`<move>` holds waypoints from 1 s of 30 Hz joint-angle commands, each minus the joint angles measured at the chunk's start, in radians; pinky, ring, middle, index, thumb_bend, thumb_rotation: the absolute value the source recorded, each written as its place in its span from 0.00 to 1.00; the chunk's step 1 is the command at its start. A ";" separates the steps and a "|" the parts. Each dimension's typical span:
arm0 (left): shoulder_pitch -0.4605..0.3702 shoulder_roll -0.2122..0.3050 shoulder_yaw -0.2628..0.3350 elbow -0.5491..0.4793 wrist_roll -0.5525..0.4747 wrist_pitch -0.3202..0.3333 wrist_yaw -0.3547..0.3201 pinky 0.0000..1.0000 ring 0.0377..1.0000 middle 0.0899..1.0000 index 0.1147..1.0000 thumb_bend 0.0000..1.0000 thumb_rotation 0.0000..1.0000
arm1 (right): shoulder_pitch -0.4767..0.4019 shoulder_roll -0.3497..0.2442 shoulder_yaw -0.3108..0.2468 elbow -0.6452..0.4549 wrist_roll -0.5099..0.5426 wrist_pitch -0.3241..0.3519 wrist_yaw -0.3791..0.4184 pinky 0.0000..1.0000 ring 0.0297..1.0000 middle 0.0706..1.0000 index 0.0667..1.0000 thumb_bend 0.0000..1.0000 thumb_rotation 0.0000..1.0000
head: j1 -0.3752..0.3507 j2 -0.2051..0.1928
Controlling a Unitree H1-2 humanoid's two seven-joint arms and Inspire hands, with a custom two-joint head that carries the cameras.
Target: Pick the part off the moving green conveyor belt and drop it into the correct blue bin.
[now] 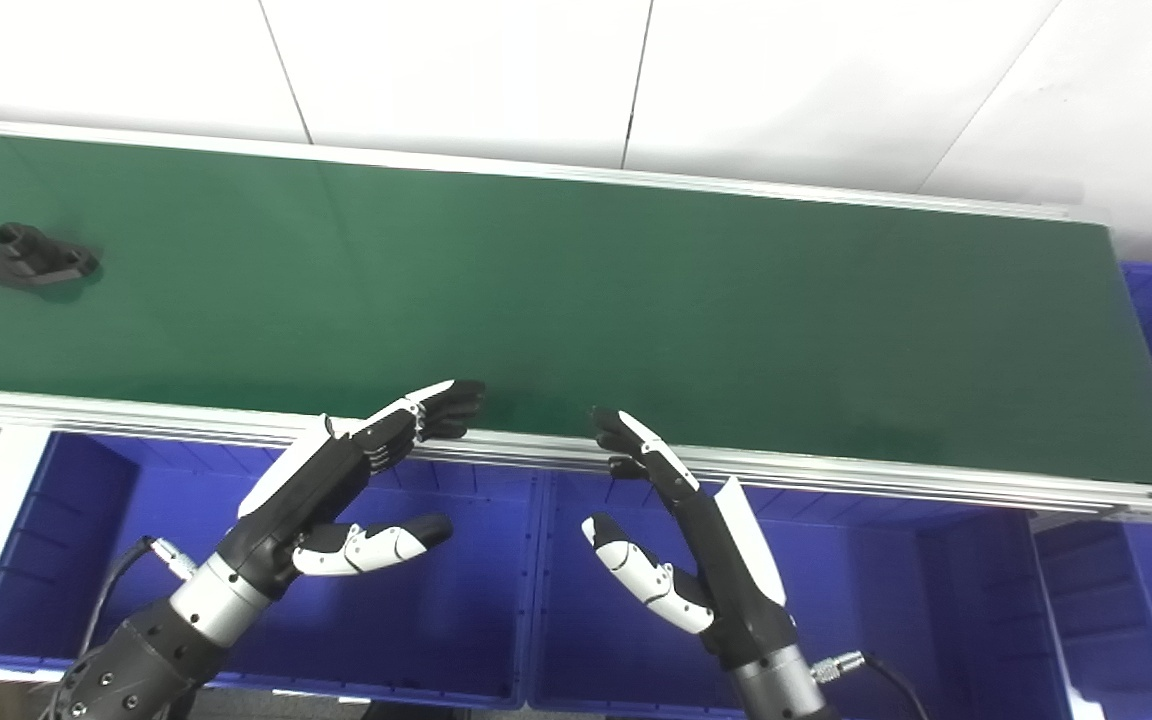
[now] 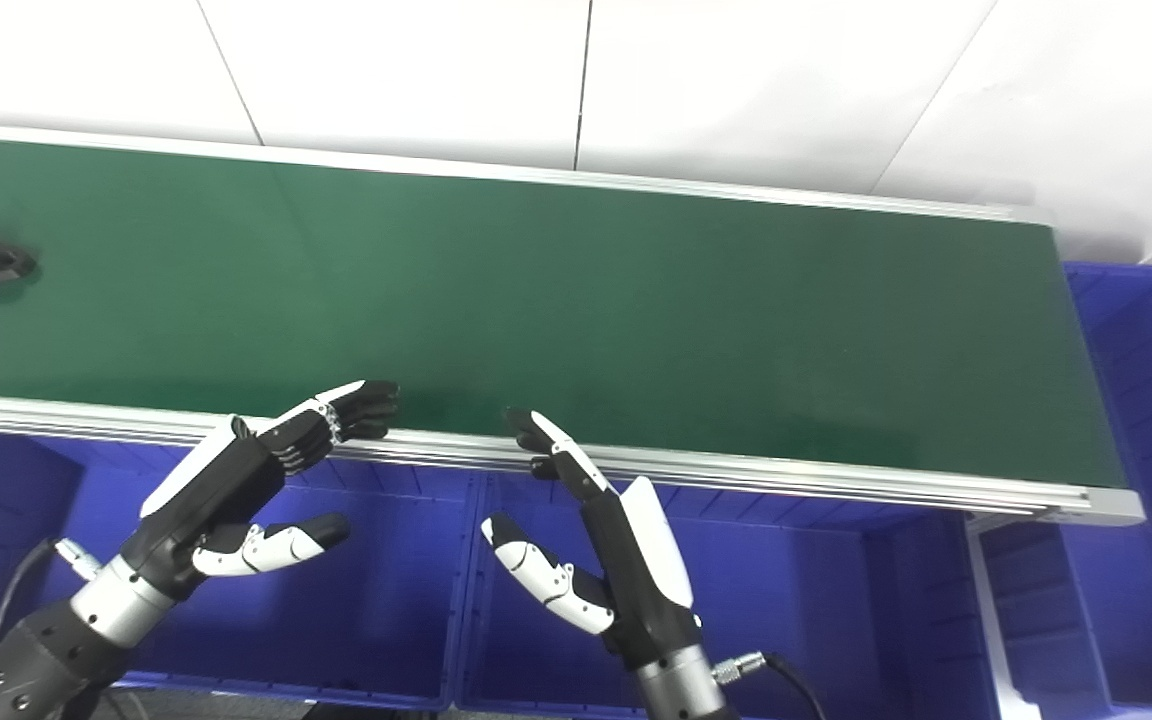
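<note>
Right now we hold our left hand [image 1: 336,490] and right hand [image 1: 681,545] empty, fingers spread, palms turned toward each other, above the blue bins [image 1: 416,620]. Both sets of fingertips reach up to the near aluminium rail [image 1: 836,475] of the green conveyor belt [image 1: 586,300]. Far off to the left of our left hand, the black part [image 1: 34,257] lies on the belt.
</note>
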 commanded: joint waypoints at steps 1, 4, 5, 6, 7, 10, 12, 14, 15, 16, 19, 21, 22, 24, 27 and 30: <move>0.002 0.012 0.004 -0.030 -0.015 -0.016 0.002 0.85 0.89 0.91 0.88 0.31 0.50 | 0.009 0.013 0.005 -0.017 0.003 -0.034 -0.006 0.77 0.85 0.88 0.88 0.35 0.76 | -0.002 0.001; 0.004 0.010 0.004 -0.031 -0.016 -0.010 0.004 0.85 0.89 0.91 0.88 0.32 0.49 | 0.009 0.012 0.005 -0.017 0.001 -0.031 -0.004 0.78 0.85 0.88 0.88 0.35 0.77 | -0.001 0.001; 0.005 0.008 0.003 -0.031 -0.016 -0.010 0.005 0.85 0.89 0.91 0.88 0.33 0.49 | 0.007 0.012 0.004 -0.015 0.000 -0.033 -0.005 0.78 0.85 0.88 0.88 0.35 0.77 | -0.002 0.000; 0.005 0.007 0.003 -0.032 -0.017 -0.009 0.006 0.85 0.89 0.91 0.88 0.33 0.49 | 0.006 0.012 0.004 -0.015 0.000 -0.034 -0.005 0.78 0.85 0.88 0.88 0.34 0.77 | -0.002 0.000; 0.005 0.007 0.004 -0.032 -0.014 -0.009 0.006 0.85 0.89 0.91 0.88 0.33 0.49 | 0.006 0.012 0.005 -0.015 0.000 -0.033 -0.004 0.78 0.85 0.88 0.88 0.34 0.77 | -0.002 0.000; 0.003 0.010 0.003 -0.033 -0.010 -0.011 0.005 0.85 0.89 0.91 0.88 0.32 0.50 | 0.006 0.012 0.005 -0.017 0.000 -0.030 -0.003 0.78 0.85 0.88 0.88 0.34 0.76 | -0.003 0.000; 0.002 0.011 0.004 -0.033 -0.012 -0.011 0.004 0.85 0.89 0.91 0.88 0.32 0.50 | 0.006 0.013 0.005 -0.017 0.002 -0.028 -0.003 0.78 0.85 0.88 0.87 0.34 0.76 | -0.003 0.000; 0.002 0.011 0.005 -0.033 -0.015 -0.010 0.005 0.85 0.89 0.91 0.88 0.32 0.49 | 0.007 0.014 0.005 -0.017 0.001 -0.027 -0.003 0.78 0.85 0.88 0.88 0.34 0.75 | -0.002 -0.001; 0.001 0.011 0.005 -0.034 -0.015 -0.009 0.005 0.85 0.89 0.91 0.88 0.32 0.49 | 0.007 0.014 0.005 -0.017 0.000 -0.028 -0.003 0.77 0.85 0.88 0.88 0.34 0.75 | -0.002 -0.001; 0.001 0.012 0.006 -0.033 -0.015 -0.010 0.005 0.85 0.89 0.91 0.88 0.32 0.49 | 0.006 0.014 0.005 -0.016 -0.001 -0.029 -0.004 0.77 0.85 0.88 0.88 0.34 0.75 | -0.002 -0.001; 0.000 0.014 0.007 -0.033 -0.012 -0.014 0.004 0.85 0.89 0.91 0.88 0.32 0.50 | 0.005 0.013 0.005 -0.016 0.002 -0.030 -0.003 0.78 0.85 0.88 0.88 0.34 0.76 | 0.001 0.001; 0.002 0.014 0.008 -0.035 -0.013 -0.013 0.005 0.85 0.89 0.91 0.88 0.32 0.51 | 0.005 0.014 0.005 -0.015 0.003 -0.033 -0.005 0.77 0.85 0.88 0.87 0.34 0.75 | 0.000 0.003; 0.002 0.013 0.008 -0.036 -0.015 -0.012 0.005 0.85 0.89 0.91 0.88 0.31 0.50 | 0.006 0.015 0.005 -0.015 0.002 -0.033 -0.005 0.77 0.85 0.88 0.87 0.34 0.75 | -0.003 0.004; 0.002 0.012 0.007 -0.037 -0.016 -0.012 0.005 0.85 0.89 0.91 0.88 0.32 0.49 | 0.006 0.015 0.006 -0.017 0.000 -0.030 -0.004 0.77 0.85 0.88 0.87 0.34 0.75 | -0.003 0.004; 0.001 0.013 0.006 -0.035 -0.013 -0.016 0.003 0.85 0.89 0.91 0.88 0.32 0.50 | 0.007 0.014 0.006 -0.018 -0.003 -0.028 -0.003 0.77 0.85 0.88 0.88 0.34 0.75 | -0.001 0.001; 0.000 0.013 0.004 -0.029 -0.011 -0.021 0.001 0.85 0.89 0.91 0.88 0.31 0.49 | 0.010 0.014 0.005 -0.018 0.002 -0.026 -0.002 0.78 0.85 0.88 0.88 0.34 0.75 | 0.002 -0.001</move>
